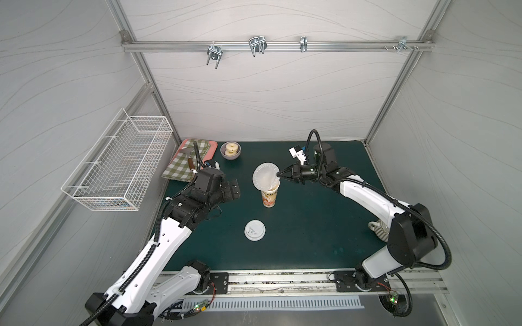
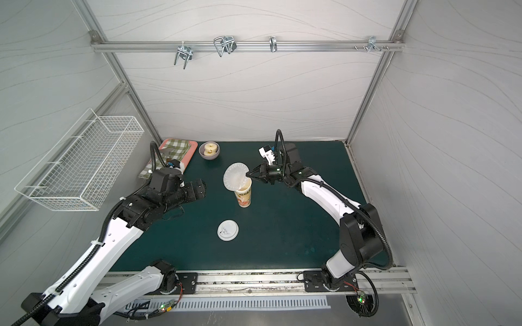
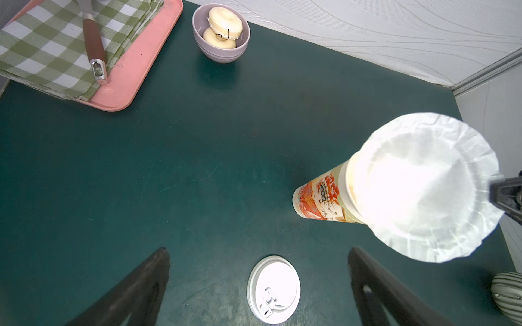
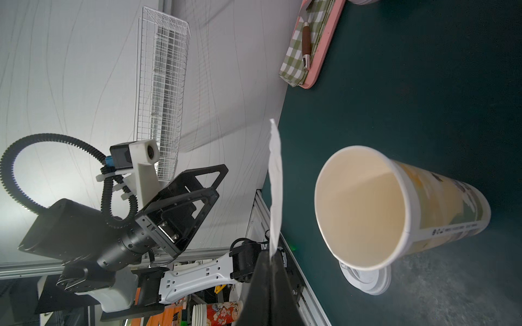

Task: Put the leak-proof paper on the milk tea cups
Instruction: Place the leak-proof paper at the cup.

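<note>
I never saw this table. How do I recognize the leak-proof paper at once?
On the green table, find the tall printed cup near the middle. The leak-proof paper is the thin round sheet above its mouth, pinched at its edge by the right pincer. Unlike the opaque lid nearby, it is translucent and crinkled.

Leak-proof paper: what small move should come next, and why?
Probably pull the leak-proof paper slightly toward its gripped edge and lower it: the right pincer holds it off-centre above the milk tea cup, whose mouth partly shows.
</note>
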